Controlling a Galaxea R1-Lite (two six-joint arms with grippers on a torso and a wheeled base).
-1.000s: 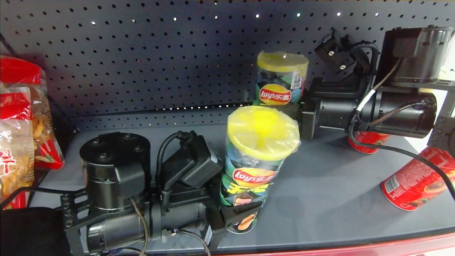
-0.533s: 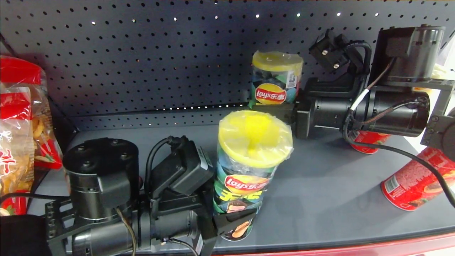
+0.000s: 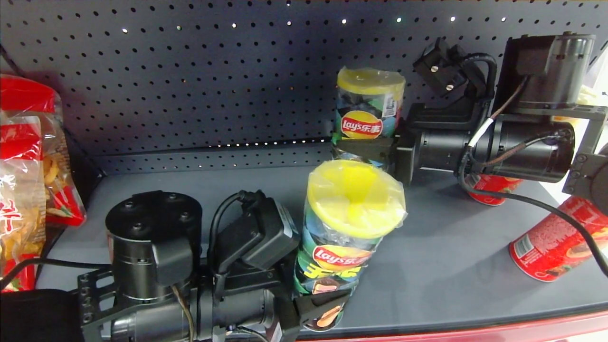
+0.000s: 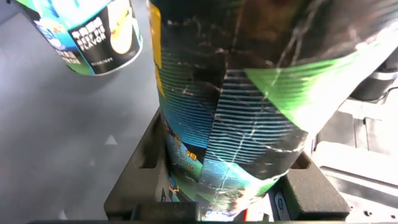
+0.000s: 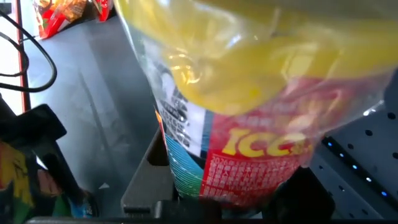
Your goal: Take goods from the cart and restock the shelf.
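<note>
Two chip cans with yellow lids are over the grey shelf [image 3: 451, 266]. My left gripper [image 3: 327, 304] is shut on the lower body of the near can [image 3: 354, 204], close to the shelf's front edge; this can leans slightly. In the left wrist view the near can [image 4: 249, 112] sits between the gripper's [image 4: 227, 180] pads, with the far can [image 4: 93, 37] beyond it. My right gripper [image 3: 363, 149] is shut on the far can [image 3: 368, 109], which stands upright by the pegboard back wall. The right wrist view has that can [image 5: 249, 124] gripped low in the gripper [image 5: 230, 186].
Two red cans are at the shelf's right: one [image 3: 551, 247] near the front, one [image 3: 494, 190] behind the right arm. Snack bags [image 3: 23, 180] fill the left end. The pegboard wall [image 3: 213, 80] closes the back, and a red lip [image 3: 475, 330] runs along the front.
The left gripper with the near can shifted left, then back right and toward the shelf's front. The right gripper with the far can edged slightly left, then held still.
</note>
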